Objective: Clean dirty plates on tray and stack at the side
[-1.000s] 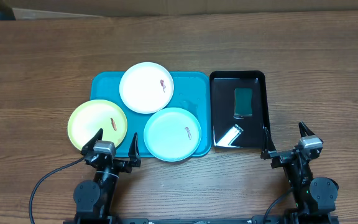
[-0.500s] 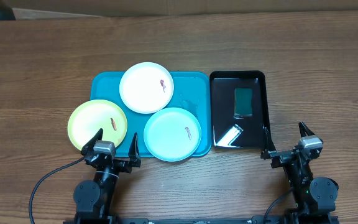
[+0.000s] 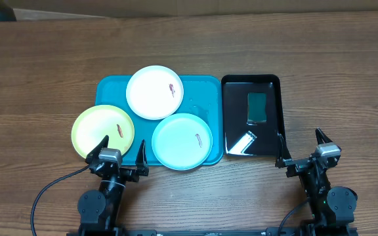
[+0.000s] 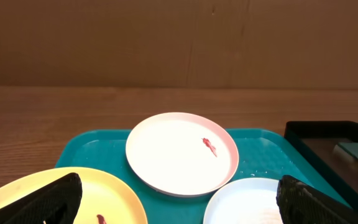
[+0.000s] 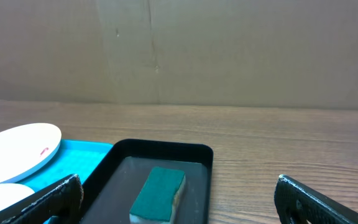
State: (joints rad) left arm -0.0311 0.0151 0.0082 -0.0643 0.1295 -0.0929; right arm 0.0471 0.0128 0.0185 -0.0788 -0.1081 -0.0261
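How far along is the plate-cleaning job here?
Done: nothing; the white plate, yellow-green plate and aqua plate each show a smear, unstacked on the tray. In hand: nothing; left pincer and right pincer are open, empty. Remaining: wiping with the sponge, stacking.

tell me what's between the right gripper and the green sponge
In the overhead view, only the rim and a strip of the floor of the black tray separate the right gripper from the sponge.
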